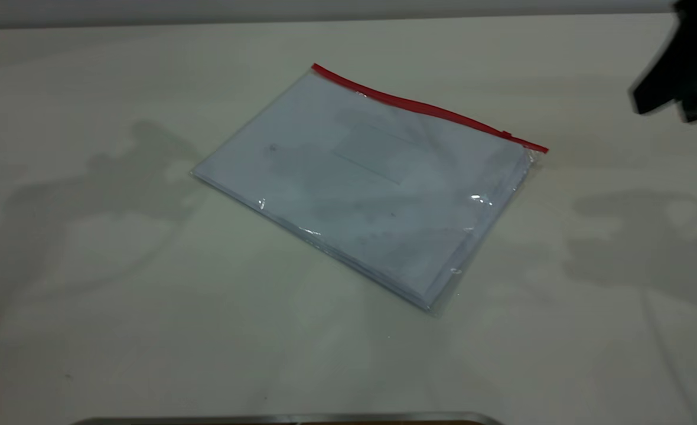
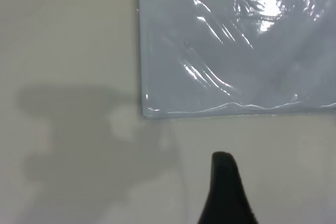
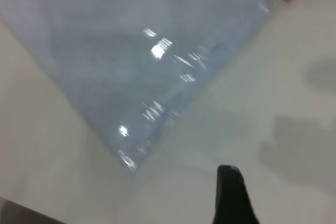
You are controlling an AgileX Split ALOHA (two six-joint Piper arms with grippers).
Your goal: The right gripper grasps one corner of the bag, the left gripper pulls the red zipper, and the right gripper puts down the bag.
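Well clear of my right gripper (image 1: pixel 676 97), the bag (image 1: pixel 372 183) lies flat on the table (image 1: pixel 147 324).
I can't tell either gripper's opening; both hold nothing. Label patch (image 1: pixel 378 150) unreadable.

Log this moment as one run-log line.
bag: flat on table | red zipper: on far edge, untouched | right tool: off the zipper's right end, clear of bag | left tool: near plain corner, not touching
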